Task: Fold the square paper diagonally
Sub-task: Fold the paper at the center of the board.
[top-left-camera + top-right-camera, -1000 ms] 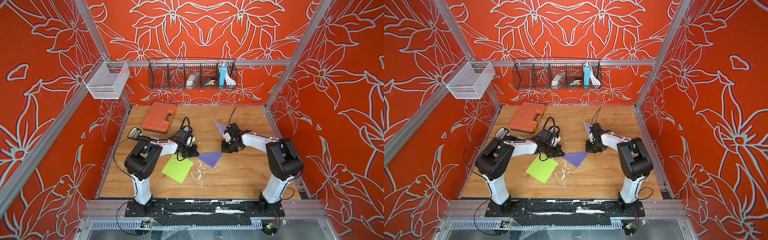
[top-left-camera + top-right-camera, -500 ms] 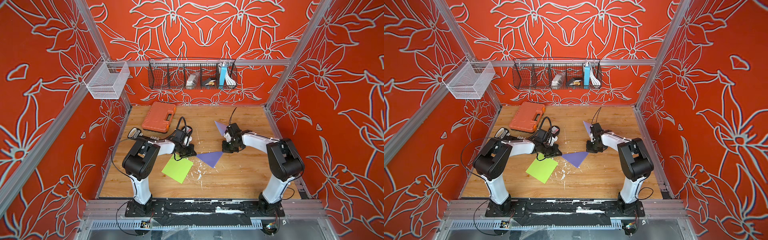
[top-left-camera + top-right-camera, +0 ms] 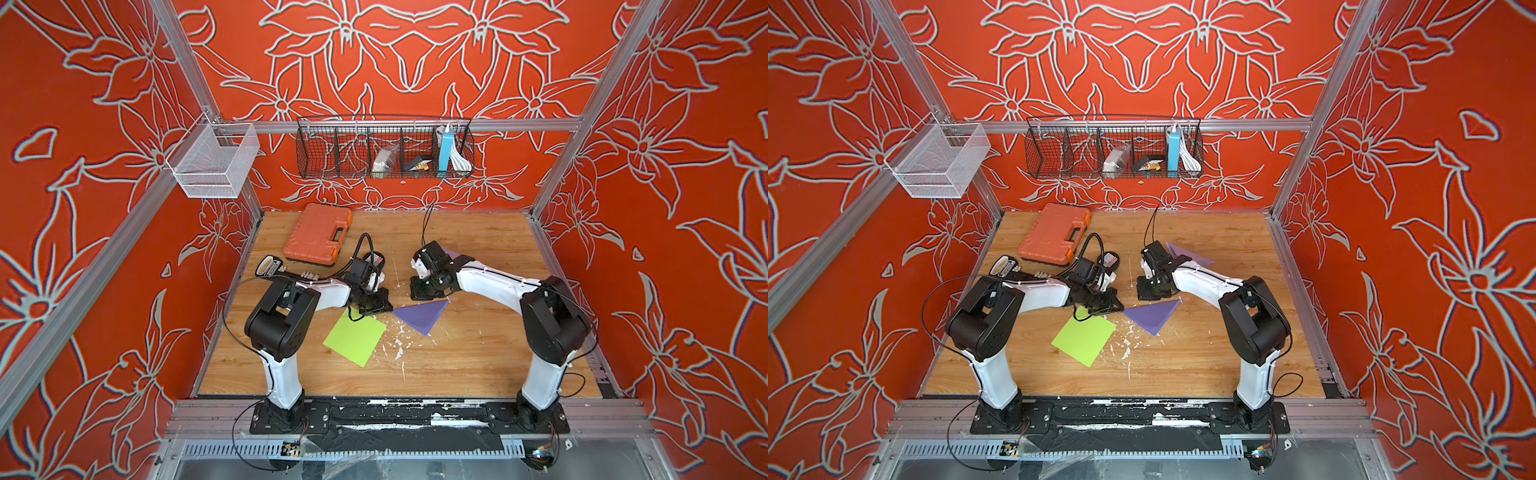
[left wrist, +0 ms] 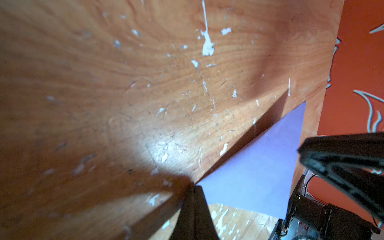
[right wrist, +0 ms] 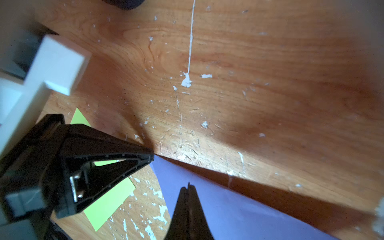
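Observation:
A purple paper (image 3: 422, 316) (image 3: 1152, 316) lies folded into a triangle mid-table. My left gripper (image 3: 387, 307) (image 3: 1119, 308) (image 4: 193, 187) is shut, its tip on the table at the triangle's left corner. My right gripper (image 3: 427, 296) (image 3: 1152, 296) (image 5: 188, 186) is shut too, pointing down near the triangle's far long edge, with nothing between its fingers. A flat lime-green square paper (image 3: 355, 337) (image 3: 1084, 337) (image 5: 104, 205) lies unfolded just in front of the left gripper. The right wrist view shows the left fingers (image 5: 108, 151) beside the purple corner.
An orange tool case (image 3: 318, 235) sits at the back left, with a black handheld device (image 3: 270, 266) beside it. Another purple triangle (image 3: 1183, 255) lies behind the right arm. A black wire basket (image 3: 384, 149) and a white mesh basket (image 3: 214, 160) hang on the frame.
My right gripper has slid left along the purple triangle's far edge, toward the left gripper. The left gripper has barely shifted. Both stayed shut.

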`<act>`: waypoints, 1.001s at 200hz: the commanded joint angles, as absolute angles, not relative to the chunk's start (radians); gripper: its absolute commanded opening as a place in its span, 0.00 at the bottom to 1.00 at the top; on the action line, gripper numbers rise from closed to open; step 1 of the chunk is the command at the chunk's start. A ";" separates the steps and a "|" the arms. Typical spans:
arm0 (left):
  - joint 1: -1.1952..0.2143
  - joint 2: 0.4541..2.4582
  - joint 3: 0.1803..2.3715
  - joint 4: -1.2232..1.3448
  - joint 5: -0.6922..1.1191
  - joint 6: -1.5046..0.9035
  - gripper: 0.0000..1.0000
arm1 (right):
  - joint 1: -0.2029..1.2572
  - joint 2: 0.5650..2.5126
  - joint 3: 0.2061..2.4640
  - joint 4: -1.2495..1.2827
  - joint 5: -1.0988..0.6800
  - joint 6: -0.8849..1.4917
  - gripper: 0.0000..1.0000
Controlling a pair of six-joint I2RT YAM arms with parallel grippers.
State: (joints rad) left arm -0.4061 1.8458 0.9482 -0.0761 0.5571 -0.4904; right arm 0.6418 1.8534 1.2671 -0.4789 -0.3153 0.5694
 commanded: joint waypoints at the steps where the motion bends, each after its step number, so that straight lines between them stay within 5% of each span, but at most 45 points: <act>1: -0.410 1.875 0.940 -0.170 0.483 -0.467 0.00 | 0.665 1.908 1.304 -0.476 -0.323 0.630 0.00; 200: -0.490 1.693 0.942 -0.123 0.492 -0.497 0.01 | 0.709 1.980 1.236 -0.473 -0.216 0.638 0.00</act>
